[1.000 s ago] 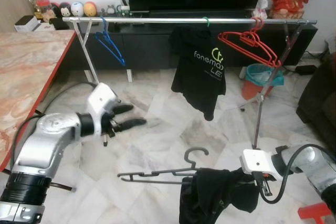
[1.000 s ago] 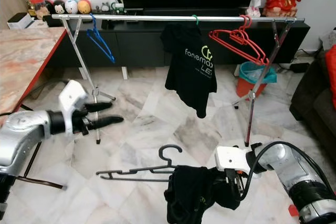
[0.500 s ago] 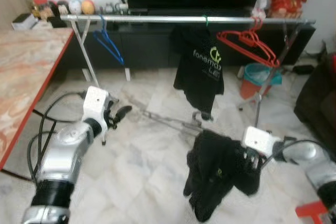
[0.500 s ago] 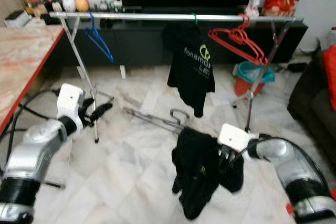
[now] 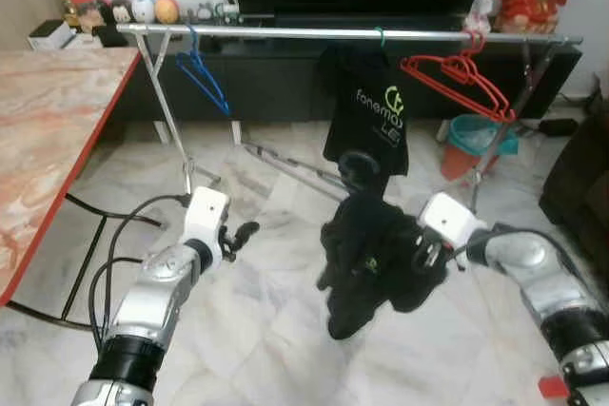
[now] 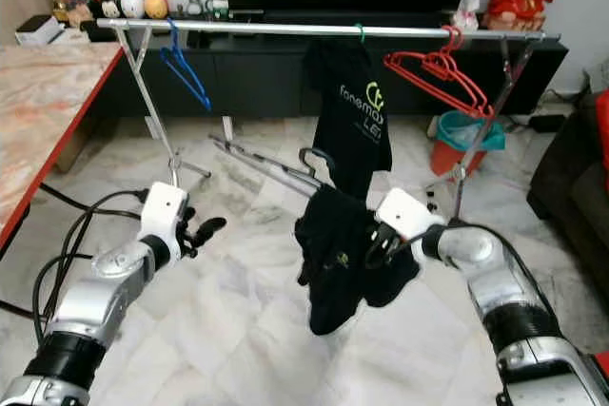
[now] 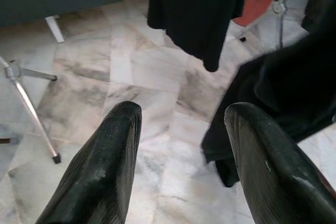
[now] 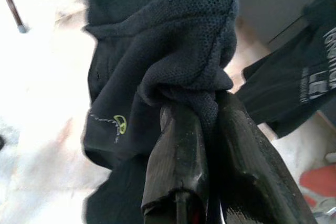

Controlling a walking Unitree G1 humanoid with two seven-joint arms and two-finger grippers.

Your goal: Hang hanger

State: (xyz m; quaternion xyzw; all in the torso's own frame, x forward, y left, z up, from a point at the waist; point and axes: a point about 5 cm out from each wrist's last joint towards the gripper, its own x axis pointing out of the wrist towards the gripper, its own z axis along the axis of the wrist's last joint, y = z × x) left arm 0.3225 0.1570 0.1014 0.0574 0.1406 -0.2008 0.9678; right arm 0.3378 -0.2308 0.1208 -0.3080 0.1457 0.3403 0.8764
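Two grippers are up over the marble floor (image 5: 257,330): my right gripper (image 6: 381,242) is pinched on a bunched black garment (image 6: 333,254) riding a dark hanger (image 5: 285,163), whose bar slants toward 10 o'clock. Its hook (image 5: 359,164) sits below the rail (image 5: 285,32), just in front of the hung shirt (image 5: 373,111). My left gripper (image 5: 238,235) hovers at 9 o'clock from the garment with fingers (image 7: 100,177) spread, empty.

Black shirt (image 5: 371,254) with a small yellow-green logo — red hangers (image 5: 457,78), blue hanger (image 5: 203,71), white-grey marble floor (image 5: 266,330).
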